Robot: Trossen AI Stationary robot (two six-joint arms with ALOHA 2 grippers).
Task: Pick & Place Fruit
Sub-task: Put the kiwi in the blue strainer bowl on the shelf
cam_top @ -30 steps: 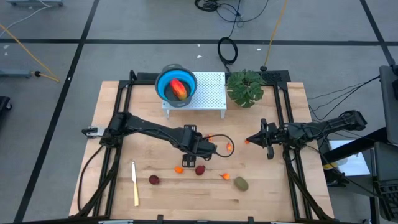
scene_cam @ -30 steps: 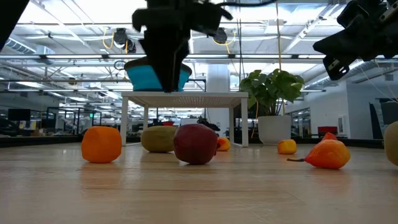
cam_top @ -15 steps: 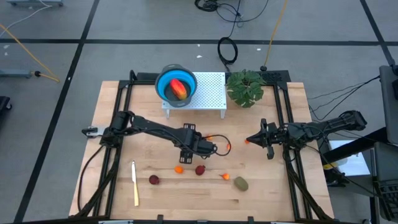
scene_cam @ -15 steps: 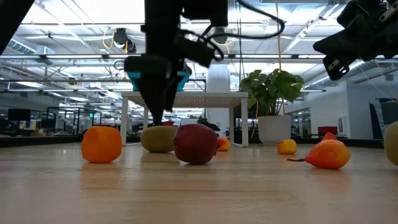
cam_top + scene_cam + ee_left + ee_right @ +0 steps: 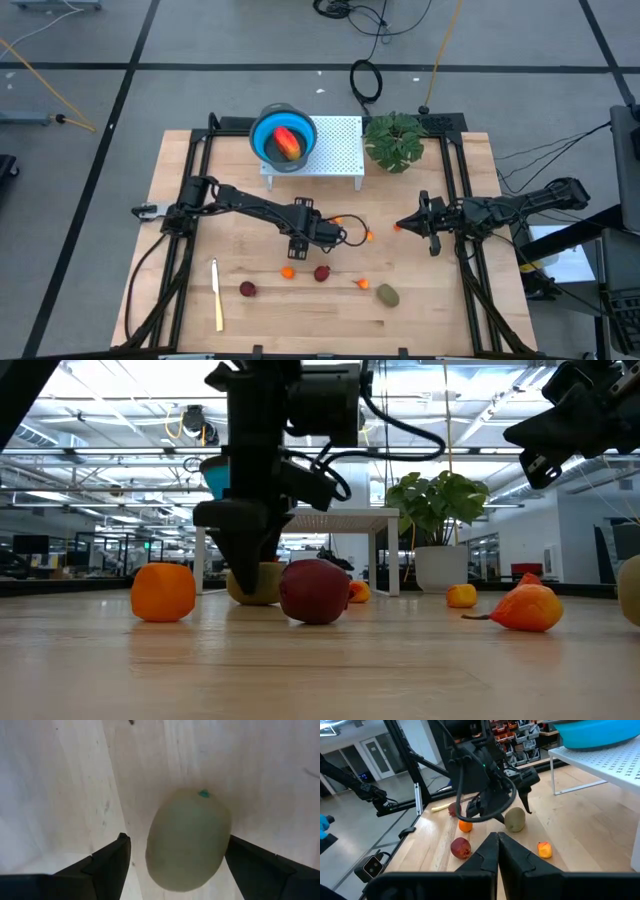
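Observation:
An olive-brown oval fruit [image 5: 187, 840] lies on the wooden table, near its middle. My left gripper [image 5: 177, 840] points down over it, open, one finger on each side of the oval; I see no touch. In the low view this gripper [image 5: 245, 560] hangs just in front of the oval [image 5: 262, 582]. A second olive oval [image 5: 387, 295], two dark red balls [image 5: 322, 273] [image 5: 247, 289] and small orange pieces [image 5: 288, 272] [image 5: 362, 284] lie nearer the front edge. The oblong red-orange-yellow piece [image 5: 286, 142] sits in a blue bowl [image 5: 262, 138]. My right gripper [image 5: 405, 225] waits at the right, shut and level.
The blue bowl stands on a white perforated stand [image 5: 335, 150] at the table's far side, beside a leafy plant [image 5: 393, 140]. A cream knife [image 5: 217, 293] lies at the front left. Two more small orange pieces [image 5: 368, 236] [image 5: 398, 227] lie between the two grippers.
My left gripper has come down, still open, until its fingers stand on either side of the olive oval. It has also drawn slightly toward the table's left. The fruit has not moved.

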